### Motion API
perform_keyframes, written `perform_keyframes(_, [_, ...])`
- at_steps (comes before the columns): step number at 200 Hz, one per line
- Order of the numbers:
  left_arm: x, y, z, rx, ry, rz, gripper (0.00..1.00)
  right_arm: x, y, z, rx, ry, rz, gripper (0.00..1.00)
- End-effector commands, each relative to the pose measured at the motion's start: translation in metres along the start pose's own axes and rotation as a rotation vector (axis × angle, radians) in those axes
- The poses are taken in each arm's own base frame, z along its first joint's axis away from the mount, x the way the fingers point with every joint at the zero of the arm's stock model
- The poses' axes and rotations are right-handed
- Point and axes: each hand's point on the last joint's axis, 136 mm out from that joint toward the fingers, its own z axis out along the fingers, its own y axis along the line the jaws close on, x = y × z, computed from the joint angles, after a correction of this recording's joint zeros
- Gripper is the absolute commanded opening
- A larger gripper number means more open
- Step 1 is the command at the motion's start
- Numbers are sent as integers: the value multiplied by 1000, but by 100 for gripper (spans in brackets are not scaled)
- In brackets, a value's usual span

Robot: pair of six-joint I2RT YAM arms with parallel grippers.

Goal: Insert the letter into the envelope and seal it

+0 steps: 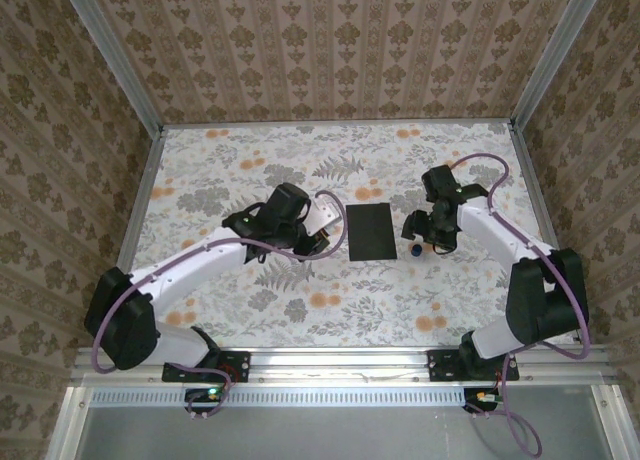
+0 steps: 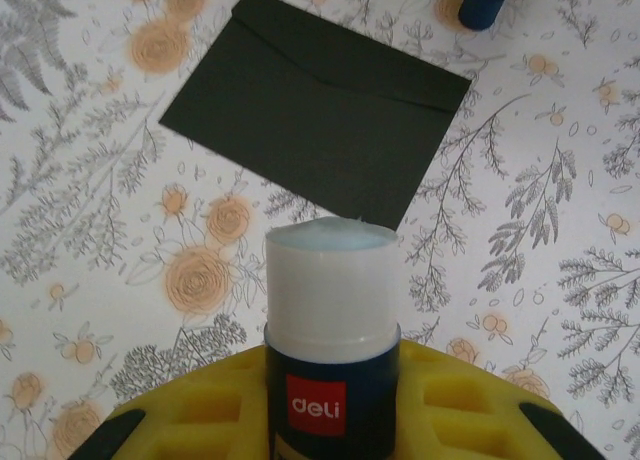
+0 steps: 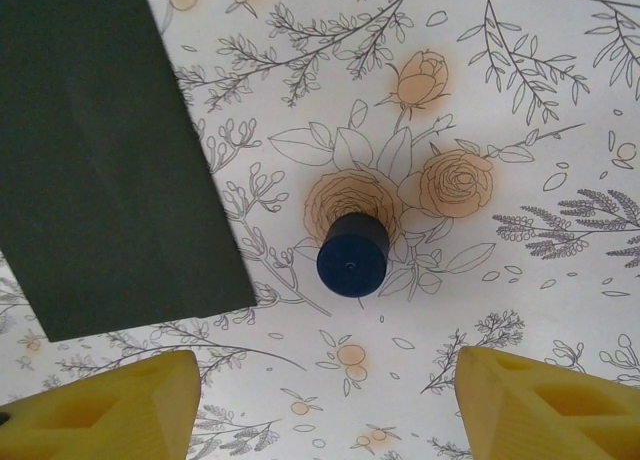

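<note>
From above we see the envelope [image 1: 370, 231] flat on the desk [image 1: 330, 315] between the arms. The left wrist adds detail: the left gripper [image 2: 330, 420] clamps an uncapped glue stick [image 2: 332, 300], with the envelope's flap down ahead. At the right wrist, the right gripper [image 3: 325, 400] gapes empty near the blue cap [image 3: 352, 255]. We judge sealing is in hand — next, the right gripper must pick up the blue cap.

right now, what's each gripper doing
left gripper: closed on the uncapped glue stick
right gripper: open, holding nothing; the blue cap stands just ahead of it
</note>
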Motion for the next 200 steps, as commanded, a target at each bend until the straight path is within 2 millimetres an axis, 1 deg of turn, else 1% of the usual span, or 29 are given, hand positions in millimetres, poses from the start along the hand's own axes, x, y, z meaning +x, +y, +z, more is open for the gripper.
perform_keyframes(1, [2, -2, -2, 3, 48, -54, 0, 10, -12, 9, 62, 33, -9, 68])
perform_keyframes(16, [4, 0, 0, -4, 71, -98, 0, 11, -14, 11, 71, 41, -10, 68])
perform_keyframes(53, [7, -6, 5, 31, 105, -103, 0, 14, -18, 19, 93, 59, -15, 65])
perform_keyframes(68, [5, -7, 5, 37, 97, -107, 0, 14, -19, 21, 103, 61, -16, 62])
perform_keyframes(83, [3, -8, 6, 45, 88, -110, 0, 13, -20, 24, 109, 62, -17, 58])
perform_keyframes(123, [5, -9, 8, 51, 91, -126, 0, 15, -19, 33, 109, 79, -19, 52])
perform_keyframes(200, [7, -9, 11, 54, 102, -139, 0, 13, -14, 42, 108, 87, -31, 48])
